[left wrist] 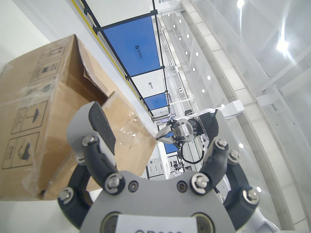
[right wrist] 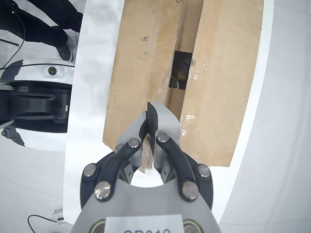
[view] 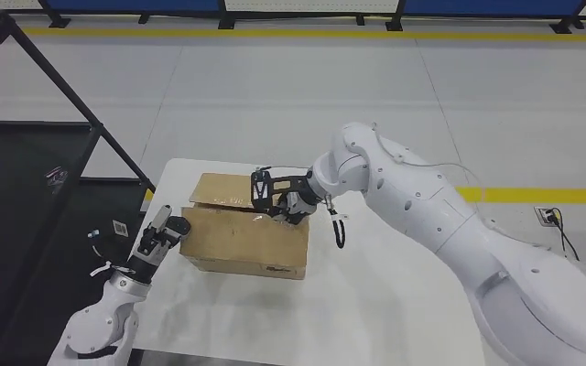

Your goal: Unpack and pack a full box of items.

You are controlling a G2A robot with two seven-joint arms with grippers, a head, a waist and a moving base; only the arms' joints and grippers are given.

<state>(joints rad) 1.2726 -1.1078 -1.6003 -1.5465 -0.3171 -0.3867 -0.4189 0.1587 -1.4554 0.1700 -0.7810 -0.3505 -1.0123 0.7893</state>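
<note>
Pale hall floor, white bench (view: 366,293). The box (view: 243,242) sits mid-bench with its flaps (right wrist: 145,49) part-open and a dark slot between them. Right jaws are pressed together over the flap seam at the box's 1 o'clock; I cannot tell if they nip cardboard. Left jaws are spread just beside the box's 9 o'clock end; contact unclear. Risk: lifting a flap with the box unbraced could drag or tip it, and old tape (right wrist: 194,73) may tear the flap.

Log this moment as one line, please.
box: on table, top flaps ajar | left gripper: open, beside box end | right gripper: shut at flap edge
</note>
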